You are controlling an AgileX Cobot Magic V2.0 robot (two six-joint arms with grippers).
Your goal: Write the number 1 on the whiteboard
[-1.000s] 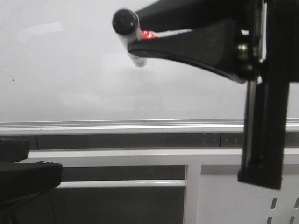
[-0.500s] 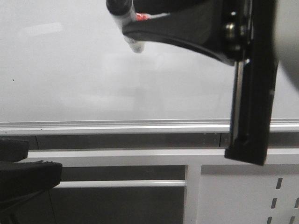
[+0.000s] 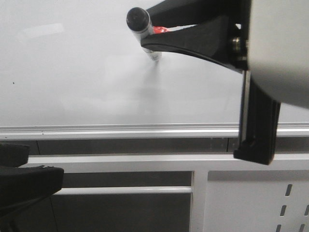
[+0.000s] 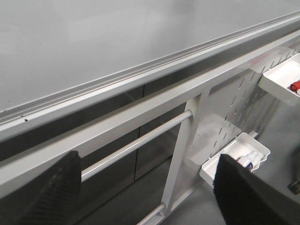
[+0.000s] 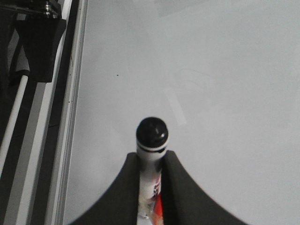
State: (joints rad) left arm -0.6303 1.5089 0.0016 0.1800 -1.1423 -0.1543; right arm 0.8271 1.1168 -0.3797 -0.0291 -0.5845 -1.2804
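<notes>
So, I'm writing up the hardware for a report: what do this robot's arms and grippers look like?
Both grippers have matte black fingers. The right gripper's fingers are smooth and curve to narrow tips, mounted on a black bracket with a silver bolt head and a slotted rail; a pale grey housing sits over it. The left gripper's fingers are broad and finely textured. No cables or printed markings show.

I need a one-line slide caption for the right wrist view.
Right gripper holds a black-capped marker over the blank whiteboard.
</notes>
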